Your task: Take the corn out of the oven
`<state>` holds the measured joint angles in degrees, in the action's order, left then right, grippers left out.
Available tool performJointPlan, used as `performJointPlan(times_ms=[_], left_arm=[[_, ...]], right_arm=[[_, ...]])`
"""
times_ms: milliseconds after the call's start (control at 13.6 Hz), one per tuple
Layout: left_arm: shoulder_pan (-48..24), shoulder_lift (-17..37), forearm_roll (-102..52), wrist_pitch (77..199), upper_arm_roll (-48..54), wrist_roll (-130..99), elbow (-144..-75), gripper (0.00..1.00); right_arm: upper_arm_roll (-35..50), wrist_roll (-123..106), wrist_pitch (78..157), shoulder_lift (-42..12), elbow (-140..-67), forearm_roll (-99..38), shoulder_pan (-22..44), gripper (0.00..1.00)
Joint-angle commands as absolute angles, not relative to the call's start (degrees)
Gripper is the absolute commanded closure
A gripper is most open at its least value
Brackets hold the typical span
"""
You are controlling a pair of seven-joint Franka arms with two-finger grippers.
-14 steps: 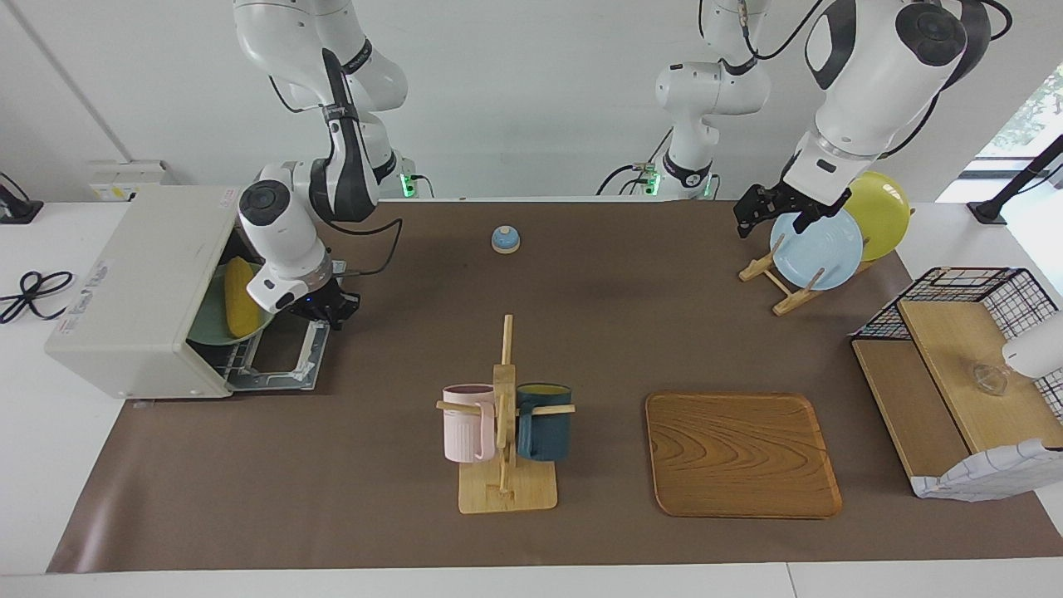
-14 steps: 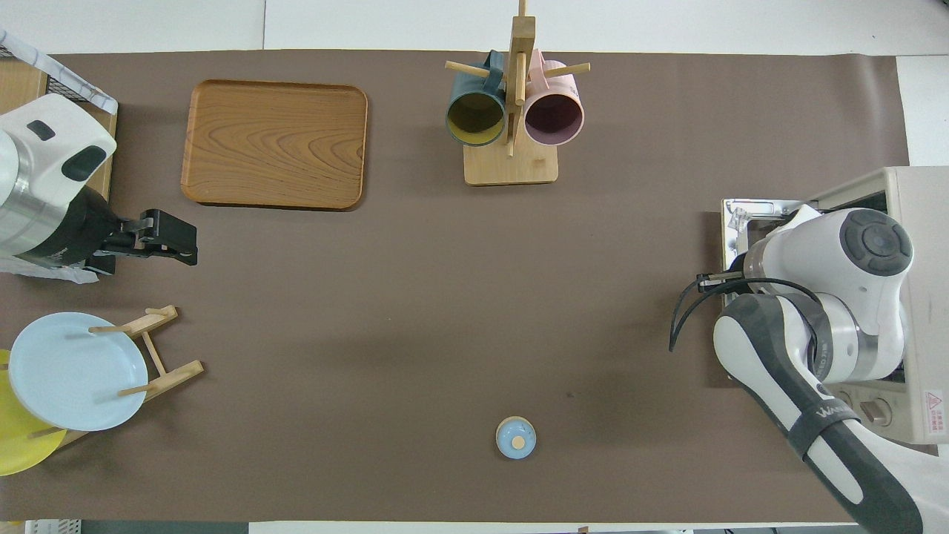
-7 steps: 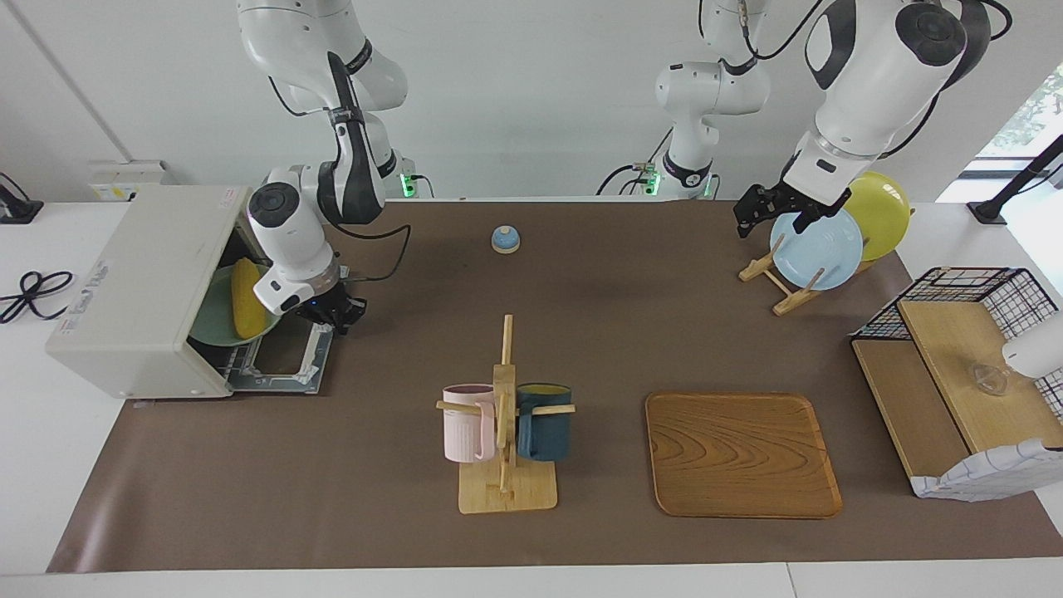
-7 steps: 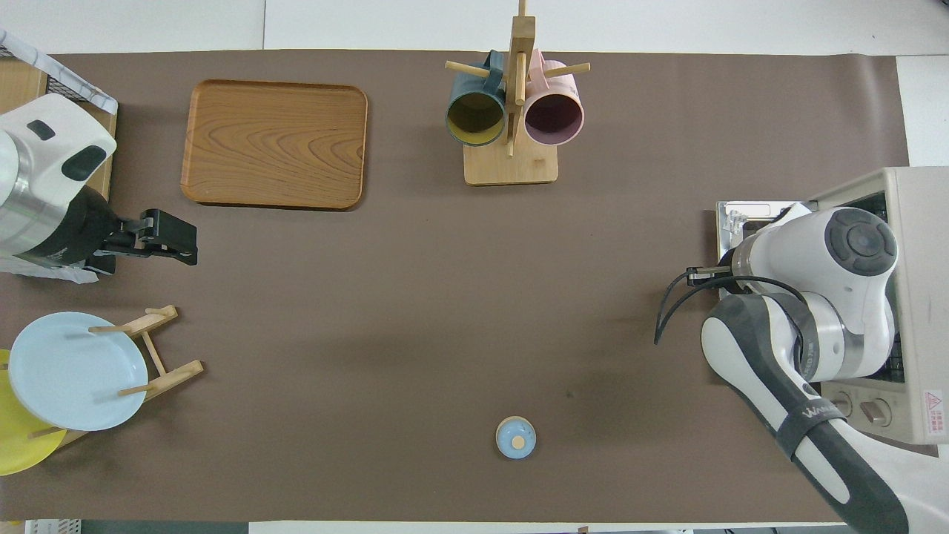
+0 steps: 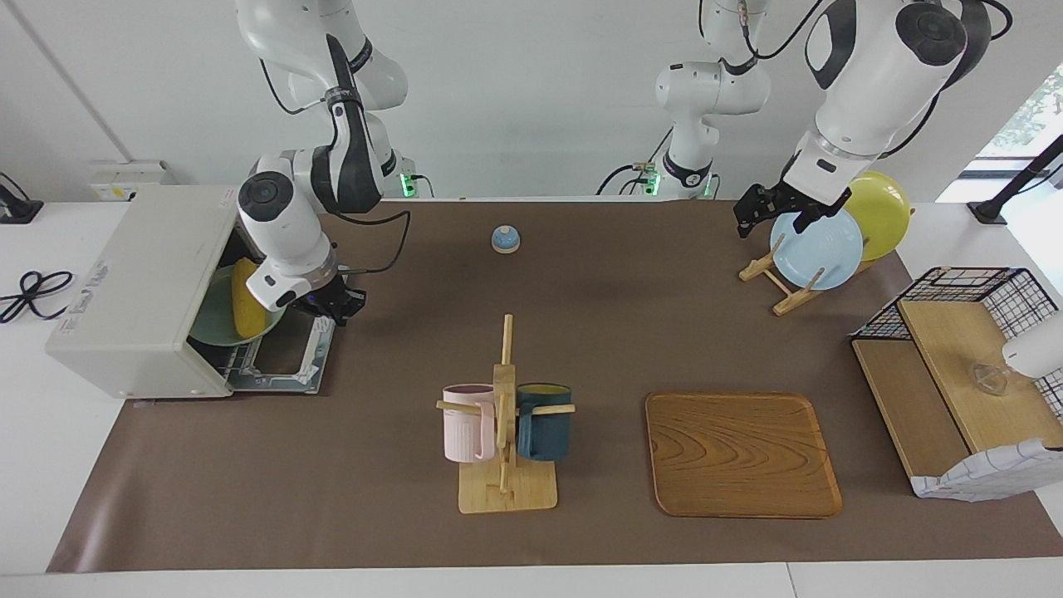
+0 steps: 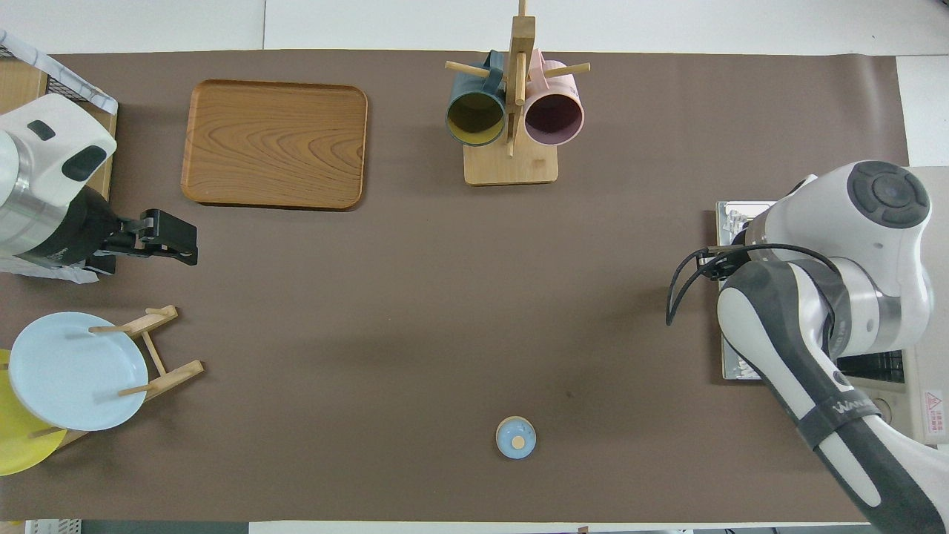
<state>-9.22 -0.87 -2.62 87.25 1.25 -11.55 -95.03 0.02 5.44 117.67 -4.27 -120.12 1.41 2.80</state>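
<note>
Corn (image 5: 242, 297) sits on a green plate (image 5: 213, 320) inside the oven (image 5: 139, 286) at the left of the facing frame, door (image 5: 286, 357) folded down flat. Right gripper (image 5: 334, 305) hangs over that door just beside the corn, not holding anything; can't tell how its fingers stand. Over at the upper right, the left gripper (image 5: 771, 213) waits above the plate rack (image 5: 781, 278) with its fingers spread wide, empty.

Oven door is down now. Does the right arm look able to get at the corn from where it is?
Probably yes. The oven stands open, the corn lies exposed on a green plate inside, and the right end effector hangs just over the lowered door.
</note>
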Motion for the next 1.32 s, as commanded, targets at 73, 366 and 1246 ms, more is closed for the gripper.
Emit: performJointPlan(times_ms=[73,366,1246], left_arm=[[-8.5,-1.7,-3.3,87.2,1.5,-11.3,-95.5,0.0],[-8.5,-1.7,-3.3,87.2,1.5,-11.3,-95.4,0.0],[-8.5,-1.7,-3.3,87.2,1.5,-11.3,-95.5,0.0]], right_arm=[[-0.1,11.1,109.0,-3.3,-116.7,7.0,1.0,0.66],[-0.1,7.3,109.0,-2.6,-117.5,7.6,-2.5,0.64],[0.0,2.9,120.9,-0.2,-126.8,7.6,-5.3,0.67]])
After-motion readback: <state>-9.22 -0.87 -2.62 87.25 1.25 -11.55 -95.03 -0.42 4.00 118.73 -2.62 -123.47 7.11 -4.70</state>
